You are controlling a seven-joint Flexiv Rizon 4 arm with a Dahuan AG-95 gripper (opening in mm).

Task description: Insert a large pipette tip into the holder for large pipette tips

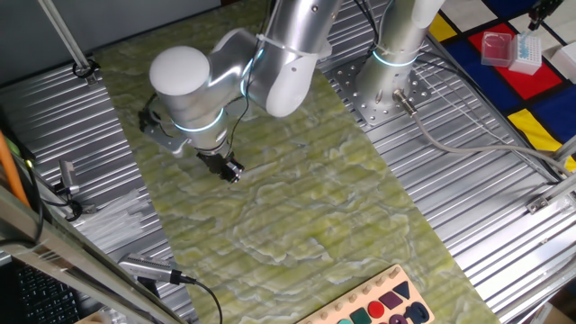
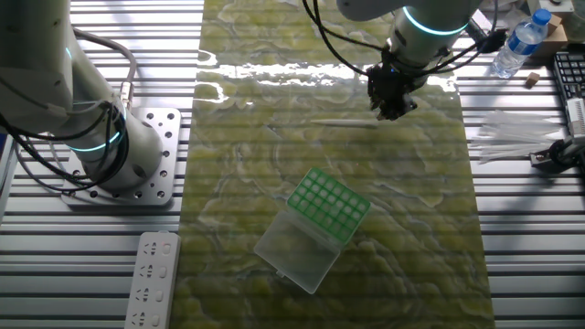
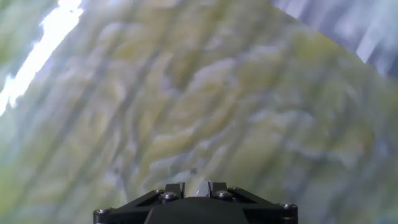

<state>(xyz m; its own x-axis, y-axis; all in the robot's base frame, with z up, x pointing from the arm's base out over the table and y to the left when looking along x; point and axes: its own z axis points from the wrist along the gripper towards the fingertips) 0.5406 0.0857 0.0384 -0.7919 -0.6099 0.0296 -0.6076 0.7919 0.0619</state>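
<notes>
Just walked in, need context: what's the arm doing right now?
The gripper is low over the green mat, right beside the large pipette tip lying flat there. The tip isn't picked up yet. The green-topped tip holder stands further along the mat with its clear lid open. The jaws are slightly open.

We are seeing even, bright light in one fixed view, with soft, faint shadows. Strong white glare is streaking across the green mat (image 2: 274, 78) near its far edge in the other fixed view. The hand view is blurring heavily: the mat's pattern is smearing, a blown-out white patch is burning at the upper left, and only the gripper (image 3: 196, 190) base is staying sharp.
</notes>
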